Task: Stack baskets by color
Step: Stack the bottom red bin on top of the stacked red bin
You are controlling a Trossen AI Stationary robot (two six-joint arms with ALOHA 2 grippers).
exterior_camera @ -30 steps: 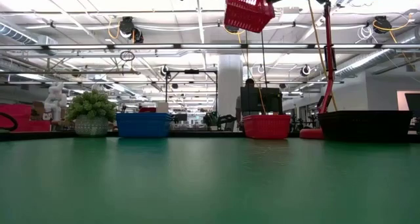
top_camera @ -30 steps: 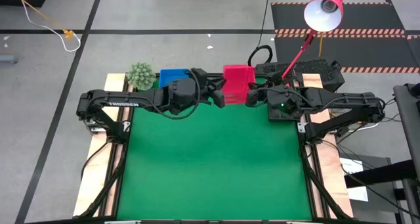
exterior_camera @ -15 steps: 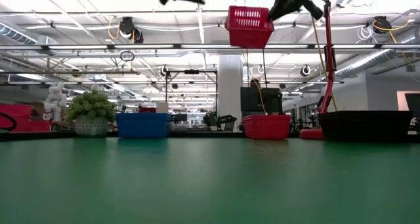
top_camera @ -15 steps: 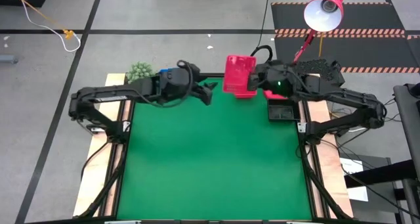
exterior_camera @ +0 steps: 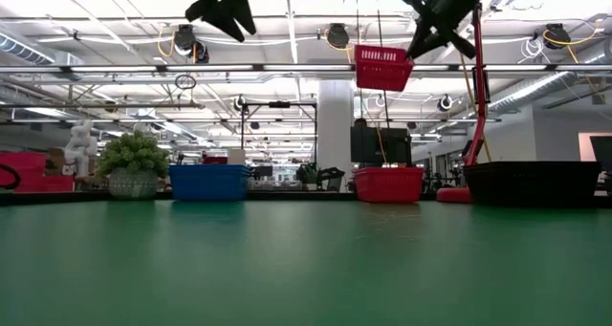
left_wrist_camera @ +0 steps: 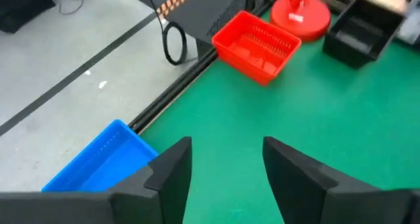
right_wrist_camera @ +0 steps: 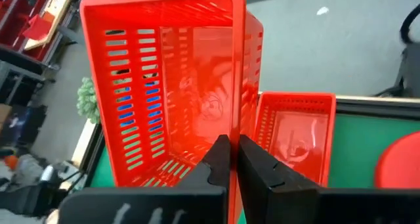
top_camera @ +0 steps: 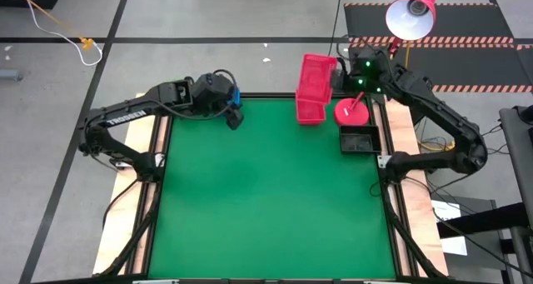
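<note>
High over the worktop's (top_camera: 266, 209) back edge, pinches the lifted basket (top_camera: 315, 88) by one slatted wall in the right gripper (right_wrist_camera: 231, 148), jaws closed tight on the thin plastic. Carries it alone now: a second ago shared it mid-air with the left gripper (left_wrist_camera: 226, 161), which has since let go and swung away to the back left corner. Hangs there open and empty, above the blue basket (left_wrist_camera: 98, 161).

Has also shifted the lifted basket back and to the right since then, so that it sits nearly over the red basket (right_wrist_camera: 295, 135) resting at the worktop's back edge, beside the lamp base (top_camera: 351, 113). Shows it in the low view well clear of that one, with open air between. Hangs it with the open side facing the wrist camera rather than up, so not yet squared for nesting.

Means, by my reading, a finished handover and a red stack about to gain one more. Calls next for levelling it, lining it up over the red basket and lowering it in. Cannot tell whether the red basket below is single or already nested. Leaves the black basket (top_camera: 360, 139) at the right edge, just beside the lamp base.
</note>
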